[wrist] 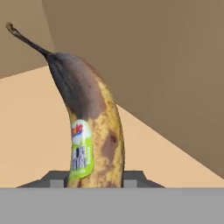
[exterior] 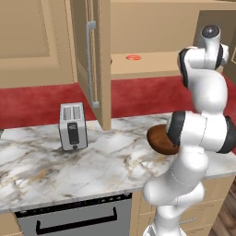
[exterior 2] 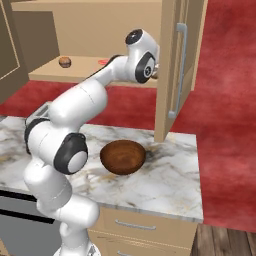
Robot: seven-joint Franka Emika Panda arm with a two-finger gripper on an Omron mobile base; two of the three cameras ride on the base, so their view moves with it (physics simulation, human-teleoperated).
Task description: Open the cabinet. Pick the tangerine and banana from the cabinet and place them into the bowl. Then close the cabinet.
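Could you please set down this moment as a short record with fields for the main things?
cabinet: light tan wooden wall cabinet, doors open
banana: brown-spotted yellow banana with green sticker, lying on the cabinet shelf, its near end between the jaws
tangerine: small orange-red tangerine on the same shelf
bowl: dark reddish-brown glossy bowl on the marble counter, holding nothing
toaster: silver toaster on the counter, left of the bowl

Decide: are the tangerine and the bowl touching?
Apart. The left base view shows the tangerine on the cabinet shelf, with the bowl well below it on the counter.
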